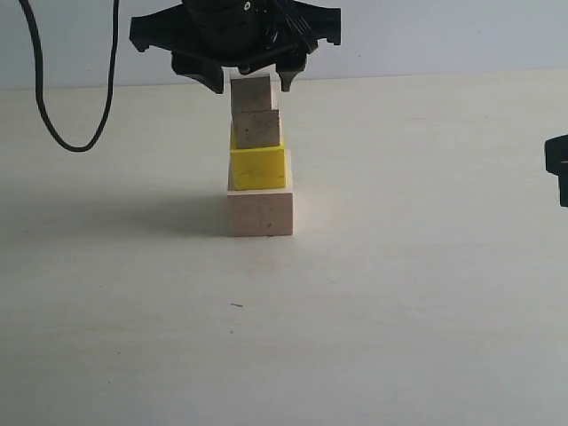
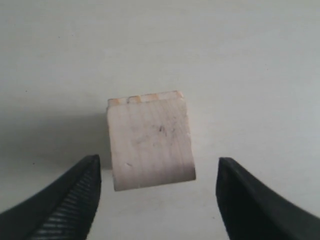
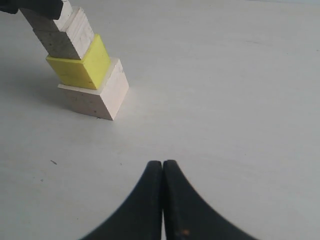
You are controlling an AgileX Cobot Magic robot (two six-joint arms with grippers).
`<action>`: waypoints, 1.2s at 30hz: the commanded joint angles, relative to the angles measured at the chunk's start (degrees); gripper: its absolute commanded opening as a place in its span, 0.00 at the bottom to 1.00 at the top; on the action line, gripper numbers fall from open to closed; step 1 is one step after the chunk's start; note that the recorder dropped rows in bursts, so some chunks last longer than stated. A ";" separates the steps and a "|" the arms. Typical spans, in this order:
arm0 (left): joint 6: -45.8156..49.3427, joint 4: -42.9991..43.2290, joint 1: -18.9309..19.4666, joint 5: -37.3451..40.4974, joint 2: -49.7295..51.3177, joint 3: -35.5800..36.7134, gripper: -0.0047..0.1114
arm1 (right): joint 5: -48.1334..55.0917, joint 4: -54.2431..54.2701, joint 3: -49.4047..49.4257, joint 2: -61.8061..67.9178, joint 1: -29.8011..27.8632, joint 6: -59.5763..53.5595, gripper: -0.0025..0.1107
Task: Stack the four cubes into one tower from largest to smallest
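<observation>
My tower (image 3: 82,67) looks complete, small wood cube (image 1: 251,93) atop medium cube (image 1: 257,130), yellow cube (image 1: 258,167) and large cube (image 1: 259,213); my open left hand (image 1: 252,85) straddles the top, needing only withdrawal.

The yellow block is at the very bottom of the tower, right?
No. The yellow cube is second from the bottom. The biggest wooden cube is at the very bottom, with the yellow one on top of it. The exterior view shows it.

Ext cam sits low, facing the tower (image 1: 257,160) at 12 o'clock, mid-range; L wrist cam looks straight down on it, v. close; R wrist cam views it obliquely from farther.
</observation>
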 commanded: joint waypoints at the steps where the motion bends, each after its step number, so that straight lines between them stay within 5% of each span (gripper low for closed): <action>1: 0.14 0.14 0.11 0.97 0.09 -0.43 0.60 | -0.75 -0.05 0.40 -0.40 -0.20 -0.50 0.02; 7: 0.13 1.18 0.11 2.29 -2.56 -0.43 0.53 | -0.75 -0.05 0.40 -0.40 -0.20 -0.60 0.02; 15: 0.60 3.53 0.11 3.59 -9.86 -0.43 0.04 | -0.75 -0.16 0.40 -0.40 -0.20 -0.62 0.02; 26: 6.12 5.27 -0.06 2.28 -16.03 8.33 0.04 | -2.89 1.64 0.40 5.10 -0.20 -1.78 0.02; 36: 11.09 7.74 1.05 -4.56 -25.27 22.04 0.04 | -11.34 22.81 -4.44 19.54 -0.20 -18.82 0.02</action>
